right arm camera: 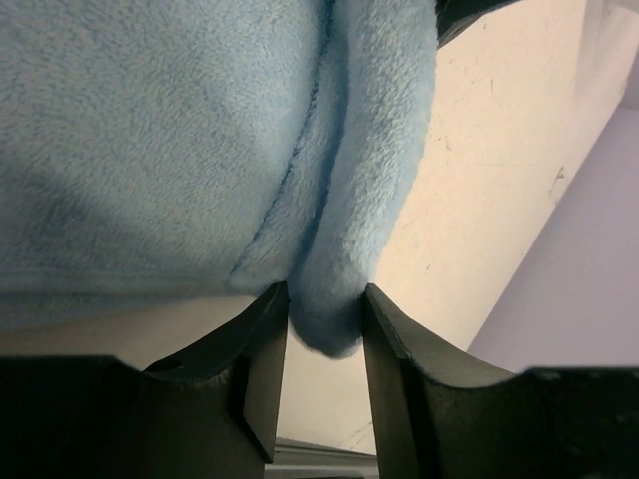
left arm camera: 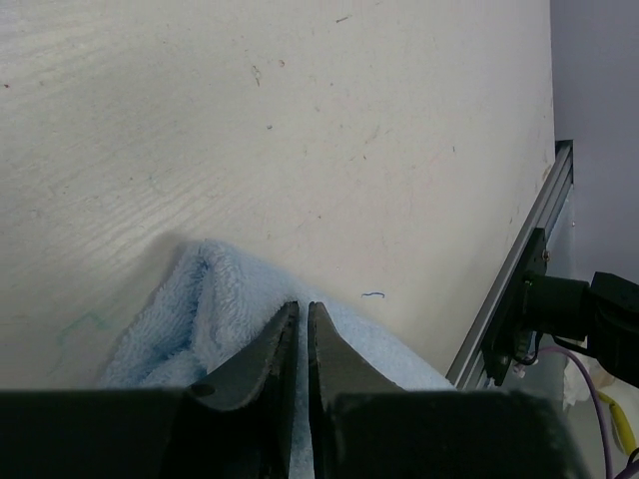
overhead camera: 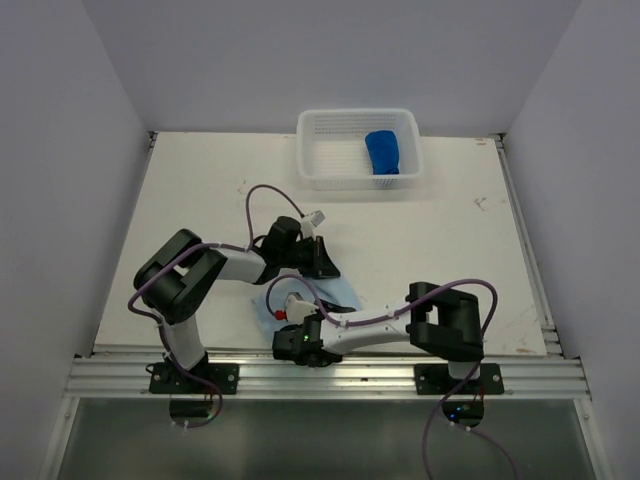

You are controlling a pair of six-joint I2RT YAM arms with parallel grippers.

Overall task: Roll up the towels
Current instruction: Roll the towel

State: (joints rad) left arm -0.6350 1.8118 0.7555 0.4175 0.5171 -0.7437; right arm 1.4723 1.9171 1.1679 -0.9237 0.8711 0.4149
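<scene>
The pale sky blue towel [overhead camera: 342, 293] lies bunched near the table's front edge, between my two grippers. My left gripper [overhead camera: 321, 266] comes at it from the far side; in the left wrist view the left gripper [left arm camera: 303, 307] is shut, with a thin layer of the pale towel [left arm camera: 215, 299] pinched between the jaws. My right gripper [overhead camera: 288, 304] reaches in from the near side. In the right wrist view the right gripper [right arm camera: 324, 294] has its jaws parted, and the rounded end of a rolled fold of the pale towel [right arm camera: 374, 180] sits between them, brushing both. The dark royal blue towel [overhead camera: 383, 152] lies rolled in the basket.
The white perforated basket [overhead camera: 358, 112] stands at the back middle of the table. The aluminium rail [overhead camera: 330, 378] with both arm bases runs along the near edge. White walls close in the left, right and back sides.
</scene>
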